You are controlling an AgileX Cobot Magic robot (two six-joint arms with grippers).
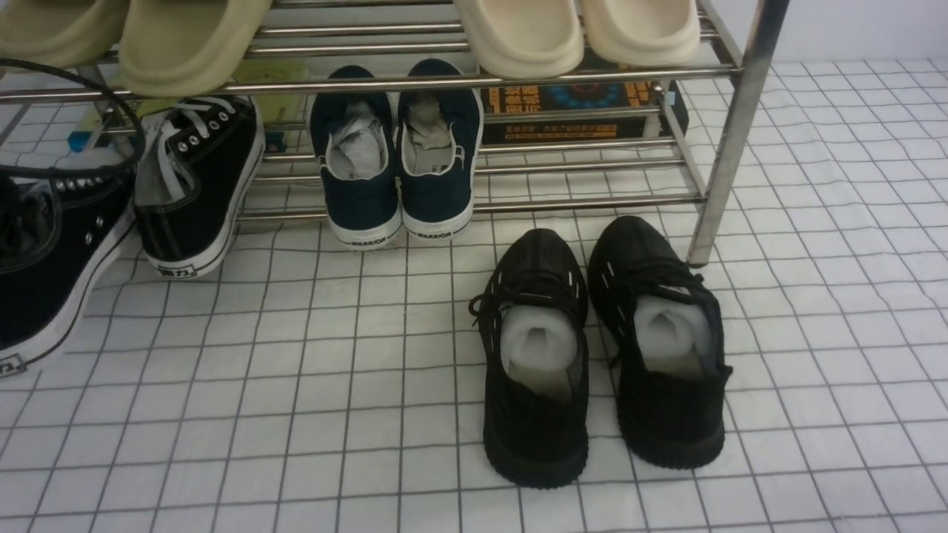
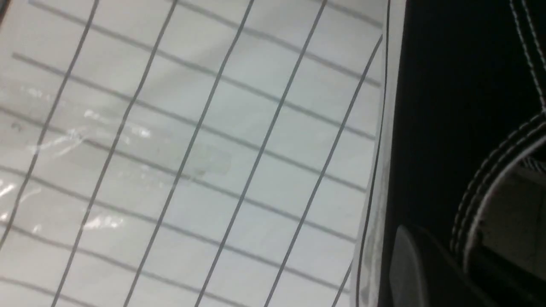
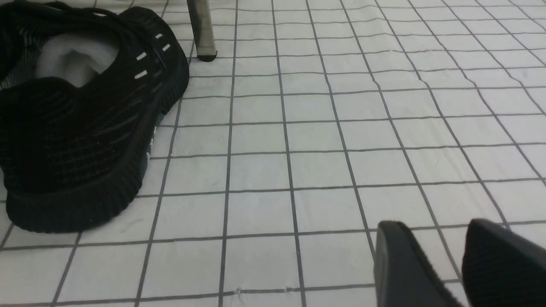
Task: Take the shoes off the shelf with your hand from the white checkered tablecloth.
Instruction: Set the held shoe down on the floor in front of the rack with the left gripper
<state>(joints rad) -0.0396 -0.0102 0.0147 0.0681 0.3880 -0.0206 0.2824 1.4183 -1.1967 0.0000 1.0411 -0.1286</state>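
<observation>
Bare tablecloth [image 1: 296,385] lies between canvas shoes [image 1: 200,200] and black knit sneakers [image 1: 533,414].

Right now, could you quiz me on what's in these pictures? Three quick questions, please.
1. Fill in: the navy pair's heels read ___.
2. Which pair stands wholly on the white checkered tablecloth, off the shelf? A navy pair; B all-black knit sneakers; C beige slippers.
3. True or false: the right claw grips a shoe.
Key: 1 WARRIOR; 2 B; 3 false.
</observation>
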